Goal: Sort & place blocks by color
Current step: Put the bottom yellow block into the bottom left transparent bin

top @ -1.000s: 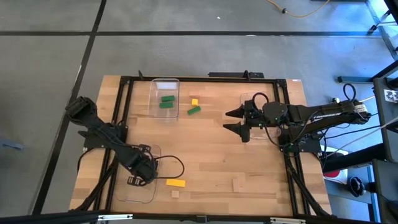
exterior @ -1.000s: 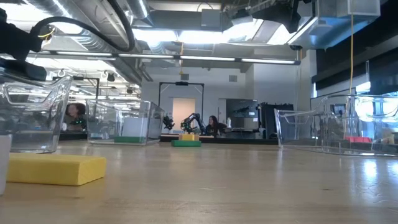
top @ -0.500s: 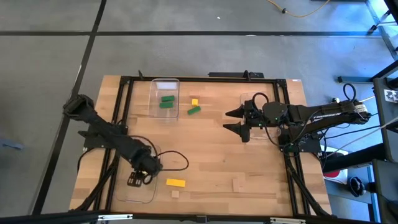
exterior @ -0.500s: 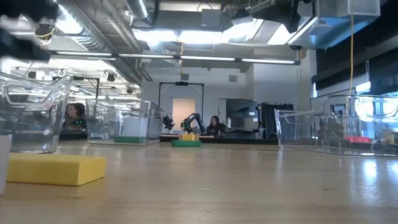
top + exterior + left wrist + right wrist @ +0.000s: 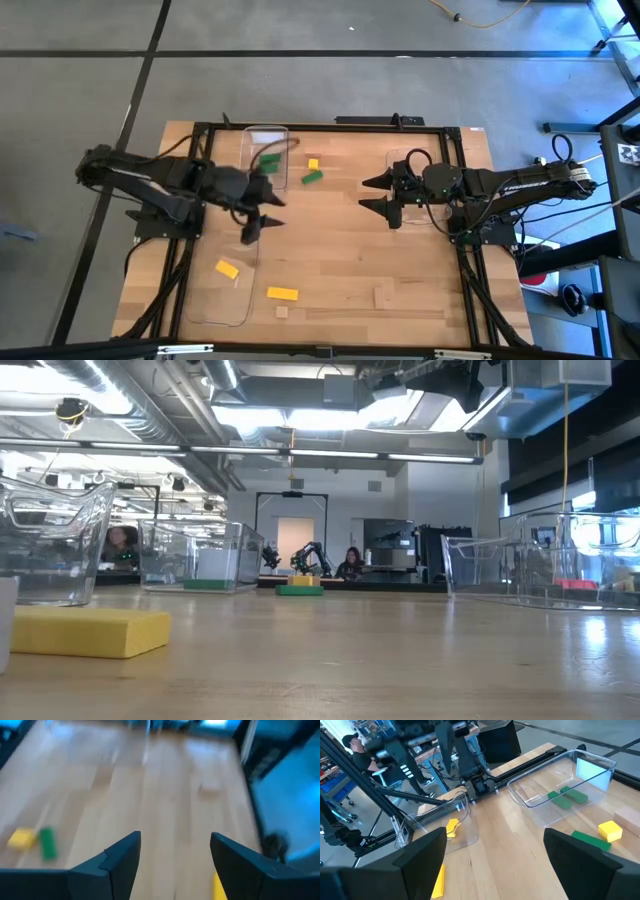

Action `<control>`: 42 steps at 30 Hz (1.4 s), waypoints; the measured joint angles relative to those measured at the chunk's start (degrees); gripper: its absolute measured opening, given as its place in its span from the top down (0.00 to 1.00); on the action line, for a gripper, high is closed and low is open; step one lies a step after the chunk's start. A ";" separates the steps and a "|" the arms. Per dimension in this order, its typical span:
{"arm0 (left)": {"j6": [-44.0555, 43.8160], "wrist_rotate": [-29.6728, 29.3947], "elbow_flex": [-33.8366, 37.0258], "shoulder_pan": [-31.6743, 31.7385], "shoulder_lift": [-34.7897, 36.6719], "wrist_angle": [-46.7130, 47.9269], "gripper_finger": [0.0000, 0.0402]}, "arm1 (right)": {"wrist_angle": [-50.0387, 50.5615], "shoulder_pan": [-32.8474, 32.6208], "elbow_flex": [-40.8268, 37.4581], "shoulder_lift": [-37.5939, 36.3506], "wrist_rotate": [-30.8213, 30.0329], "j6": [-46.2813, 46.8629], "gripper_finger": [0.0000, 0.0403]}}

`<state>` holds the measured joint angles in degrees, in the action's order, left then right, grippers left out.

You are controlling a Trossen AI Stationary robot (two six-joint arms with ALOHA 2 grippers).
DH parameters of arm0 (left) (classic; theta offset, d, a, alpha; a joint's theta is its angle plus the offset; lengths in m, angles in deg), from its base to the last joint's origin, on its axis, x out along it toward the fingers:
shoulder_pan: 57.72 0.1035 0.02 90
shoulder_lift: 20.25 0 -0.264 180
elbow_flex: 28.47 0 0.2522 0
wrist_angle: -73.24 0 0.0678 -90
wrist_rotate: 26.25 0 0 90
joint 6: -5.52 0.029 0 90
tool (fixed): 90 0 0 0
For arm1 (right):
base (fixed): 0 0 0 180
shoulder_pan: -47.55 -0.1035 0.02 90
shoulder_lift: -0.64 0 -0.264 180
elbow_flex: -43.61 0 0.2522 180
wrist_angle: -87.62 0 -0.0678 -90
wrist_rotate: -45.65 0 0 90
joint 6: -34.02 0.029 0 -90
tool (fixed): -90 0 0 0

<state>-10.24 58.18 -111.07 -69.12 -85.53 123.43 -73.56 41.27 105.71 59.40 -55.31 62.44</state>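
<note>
The left gripper [image 5: 258,214] is hanging with its jaws apart and nothing between them, over the table [image 5: 340,260] just beside the far tray [image 5: 265,155]. The right gripper [image 5: 383,195] is waiting over the right half of the table, jaws likewise spread wide and empty.

Counting the blocks from above: three green ones — two lying inside the far tray [image 5: 267,162], partly hidden by the left arm, and one loose on the wood just beside that tray [image 5: 312,176]. Three yellow ones are showing — a small cube [image 5: 313,164] next to the loose green block, a flat slab [image 5: 227,268] lying tilted inside the near tray [image 5: 222,290], and a longer bar [image 5: 282,294] on the bare wood just outside that tray. Two pale tan pieces are sitting near the front edge — a tiny cube [image 5: 283,312] close to the yellow bar and a larger one [image 5: 384,296] farther right.

The green blocks are looking bright and oblong, the yellow ones matte and blunt-edged. A third clear tray [image 5: 408,172] is lying under the right arm.
</note>
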 joint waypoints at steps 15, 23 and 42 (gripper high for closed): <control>-2.59 7.02 -0.46 -1.06 -6.45 -2.16 0.42 | 0.07 0.33 0.07 -0.70 0.00 -0.30 0.17; -3.26 6.30 -11.79 -7.78 -19.97 5.14 0.42 | 0.90 0.94 0.07 -0.72 -4.11 -2.25 0.17; -4.87 -0.80 -25.09 -16.96 -43.86 9.93 0.42 | 3.81 0.92 0.04 -0.68 -5.44 -4.50 0.17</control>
<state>-15.10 57.38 -136.16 -86.08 -129.39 133.36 -69.75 42.19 105.75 58.72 -60.75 57.94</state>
